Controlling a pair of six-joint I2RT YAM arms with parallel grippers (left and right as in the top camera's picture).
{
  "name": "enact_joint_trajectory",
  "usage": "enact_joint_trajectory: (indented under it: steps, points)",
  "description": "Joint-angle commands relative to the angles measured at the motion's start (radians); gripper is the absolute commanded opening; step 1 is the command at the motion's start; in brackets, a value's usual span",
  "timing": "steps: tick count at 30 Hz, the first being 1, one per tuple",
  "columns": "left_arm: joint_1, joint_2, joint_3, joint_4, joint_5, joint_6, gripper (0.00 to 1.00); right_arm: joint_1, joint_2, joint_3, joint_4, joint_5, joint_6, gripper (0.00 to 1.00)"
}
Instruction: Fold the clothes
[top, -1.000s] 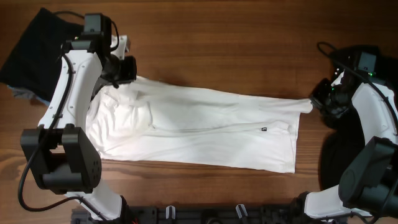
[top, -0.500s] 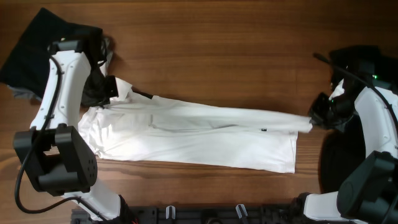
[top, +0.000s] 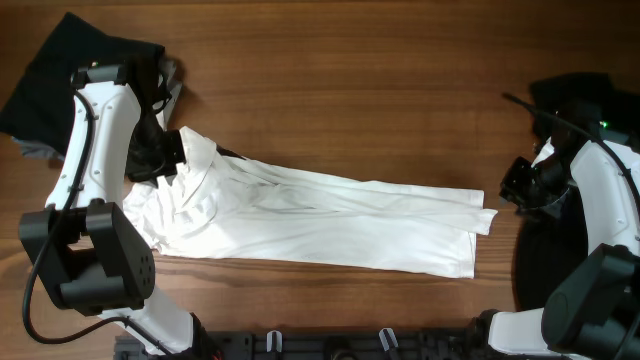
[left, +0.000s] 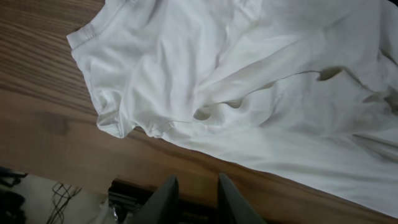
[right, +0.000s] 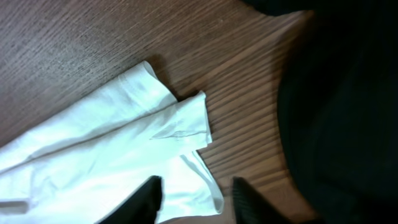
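Shirt's (top: 330, 215) far edge has dropped onto itself since both grippers let go.
Left gripper (top: 172, 150) and right gripper (top: 513, 186) hover, jaws spread and empty, leaving the lengthwise fold resting across the table (top: 350, 60).

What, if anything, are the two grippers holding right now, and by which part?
Nothing. The left gripper and right gripper are both open and empty; the white T-shirt lies free on the table.

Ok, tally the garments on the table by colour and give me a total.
White: 1, the T-shirt
Black: 2, the left black garment and the right black garment
Total: 3; a grey edge under the left one is too small to count.
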Motion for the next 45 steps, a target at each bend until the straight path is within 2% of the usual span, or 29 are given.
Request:
enact_joint_trajectory:
  steps: [1, 4, 6, 8, 15, 19, 22, 25, 27, 28, 31, 33, 34, 36, 39, 41, 45]
  points:
    - [0.004, -0.003, 0.004, 0.0, 0.012, -0.013, 0.25, -0.003, -0.017, -0.01, 0.001, 0.012, -0.016, 0.51]
    - [0.004, -0.003, 0.003, 0.044, 0.156, -0.006, 0.3, -0.003, -0.017, -0.01, 0.026, -0.026, -0.018, 0.54]
    - [-0.002, -0.003, -0.007, 0.092, 0.272, 0.033, 0.39, -0.003, -0.017, -0.01, 0.058, -0.114, -0.064, 0.54]
    - [-0.014, -0.003, -0.033, 0.143, 0.336, 0.041, 0.43, -0.003, -0.017, -0.01, 0.079, -0.179, -0.084, 0.55]
    - [-0.081, -0.003, -0.248, 0.393, 0.346, 0.006, 0.5, -0.003, -0.017, -0.01, 0.11, -0.198, -0.086, 0.56]
    - [-0.098, -0.003, -0.353, 0.505, 0.43, 0.005, 0.49, -0.003, -0.017, -0.01, 0.119, -0.198, -0.086, 0.56]
    - [-0.101, -0.003, -0.381, 0.544, 0.439, -0.013, 0.46, -0.003, -0.017, -0.01, 0.125, -0.198, -0.086, 0.56]
    - [-0.101, -0.003, -0.386, 0.565, 0.373, -0.012, 0.28, -0.003, -0.017, -0.01, 0.124, -0.198, -0.087, 0.56]
    - [-0.101, -0.003, -0.386, 0.577, 0.369, -0.012, 0.19, -0.003, -0.017, -0.01, 0.124, -0.198, -0.087, 0.57]
    - [-0.101, -0.003, -0.386, 0.578, 0.369, -0.012, 0.19, -0.003, -0.017, -0.01, 0.123, -0.198, -0.087, 0.56]
    - [-0.102, 0.0, -0.393, 0.589, 0.363, 0.0, 0.38, -0.003, -0.017, -0.01, 0.123, -0.198, -0.087, 0.56]
    - [-0.102, 0.0, -0.417, 0.613, 0.352, 0.018, 0.42, -0.003, -0.017, -0.01, 0.121, -0.198, -0.087, 0.56]
    - [-0.101, 0.0, -0.434, 0.626, 0.354, 0.017, 0.36, -0.003, -0.017, -0.01, 0.12, -0.198, -0.087, 0.56]
    - [-0.101, 0.0, -0.443, 0.621, 0.356, 0.017, 0.05, -0.003, -0.017, -0.01, 0.119, -0.198, -0.088, 0.56]
    - [-0.098, -0.017, -0.431, 0.609, 0.43, 0.018, 0.04, -0.003, -0.017, -0.01, 0.119, -0.198, -0.087, 0.56]
    - [-0.087, -0.04, -0.389, 0.544, 0.452, 0.018, 0.04, -0.003, -0.017, -0.01, 0.119, -0.198, -0.087, 0.56]
    - [-0.047, -0.122, -0.276, 0.379, 0.396, 0.018, 0.04, -0.003, -0.017, -0.01, 0.119, -0.197, -0.087, 0.56]
